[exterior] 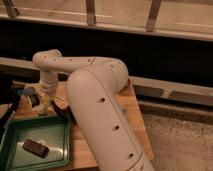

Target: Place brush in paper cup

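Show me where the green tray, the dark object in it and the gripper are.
green tray (59,122): camera view, far rim.
dark object (35,148): camera view, its middle.
gripper (40,102): camera view, lower end, beyond the tray.

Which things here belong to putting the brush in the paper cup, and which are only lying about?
For the job: pincer, low over the table, at its left end; pale shape beneath it, likely the paper cup; brush not clearly visible.
Lying about: green tray; dark block inside it.

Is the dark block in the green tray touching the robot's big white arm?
Apart. The camera view shows the dark block lying on the green tray floor, bare tray between it and the arm. The gripper is beyond the tray.
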### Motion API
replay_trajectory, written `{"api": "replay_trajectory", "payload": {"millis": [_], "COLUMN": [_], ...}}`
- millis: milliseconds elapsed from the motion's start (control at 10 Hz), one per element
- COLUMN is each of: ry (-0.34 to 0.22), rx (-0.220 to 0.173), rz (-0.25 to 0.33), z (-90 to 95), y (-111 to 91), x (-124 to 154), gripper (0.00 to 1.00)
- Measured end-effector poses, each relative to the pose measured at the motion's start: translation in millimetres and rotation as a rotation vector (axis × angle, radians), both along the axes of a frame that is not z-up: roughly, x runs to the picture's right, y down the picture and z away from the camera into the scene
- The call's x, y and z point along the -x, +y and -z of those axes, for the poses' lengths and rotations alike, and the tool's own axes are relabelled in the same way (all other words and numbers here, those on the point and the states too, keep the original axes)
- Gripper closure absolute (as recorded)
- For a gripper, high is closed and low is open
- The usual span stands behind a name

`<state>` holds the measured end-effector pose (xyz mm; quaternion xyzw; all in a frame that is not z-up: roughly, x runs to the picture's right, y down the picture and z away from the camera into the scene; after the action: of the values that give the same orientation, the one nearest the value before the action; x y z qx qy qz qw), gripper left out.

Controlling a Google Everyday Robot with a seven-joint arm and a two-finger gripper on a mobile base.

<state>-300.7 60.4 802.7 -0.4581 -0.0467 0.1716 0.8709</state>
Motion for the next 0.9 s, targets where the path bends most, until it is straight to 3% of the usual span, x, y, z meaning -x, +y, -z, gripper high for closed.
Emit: {"api": "replay_trajectory", "payload": {"millis": [400,500,900], "ry": [-0.009,-0.003,0.02], "rx": [0.001,-0.003,-0.032], "rz": [-0.021,-0.028,-0.051], "z": [-1.1,0.1,9.5], "y": [2,1,-8], "x": [0,-3,-15], "gripper": [0.33,0.29,0.29]}}
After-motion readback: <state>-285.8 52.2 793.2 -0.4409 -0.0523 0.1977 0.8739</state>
